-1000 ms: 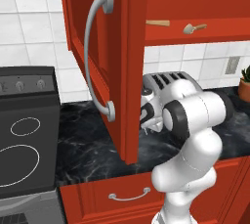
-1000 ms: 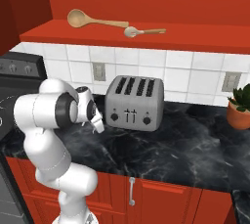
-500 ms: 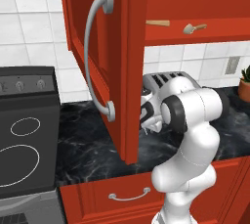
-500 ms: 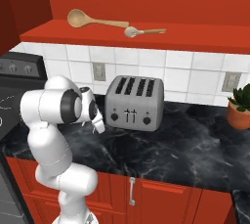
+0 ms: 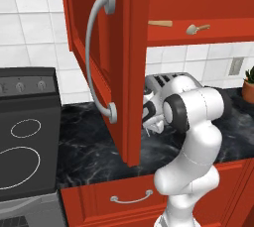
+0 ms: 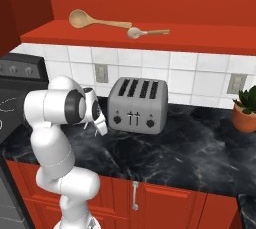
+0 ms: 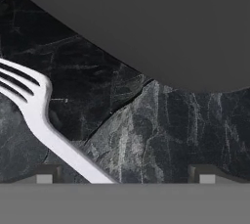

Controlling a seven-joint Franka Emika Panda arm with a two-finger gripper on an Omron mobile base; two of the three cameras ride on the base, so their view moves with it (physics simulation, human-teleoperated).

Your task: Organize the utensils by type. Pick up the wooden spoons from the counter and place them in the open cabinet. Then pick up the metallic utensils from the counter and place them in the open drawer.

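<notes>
Two wooden spoons lie on the open cabinet's shelf: a large one and a small one, seen also as spoon and spoon. My gripper hangs low over the black marble counter, just left of the toaster. In the hand view a silvery fork lies on the counter, its handle running down between my open, empty gripper. The gripper sits beside the cabinet door's edge. The open drawer is out of view.
A grey four-slot toaster stands close to the right of the hand. The open cabinet door with its curved grey handle hangs just left of the arm. A stove is at far left, a potted plant at far right.
The arm's elbow has shifted slightly sideways and the hand has moved a little closer to the toaster. The jaws stay open and the spoons have not moved.
</notes>
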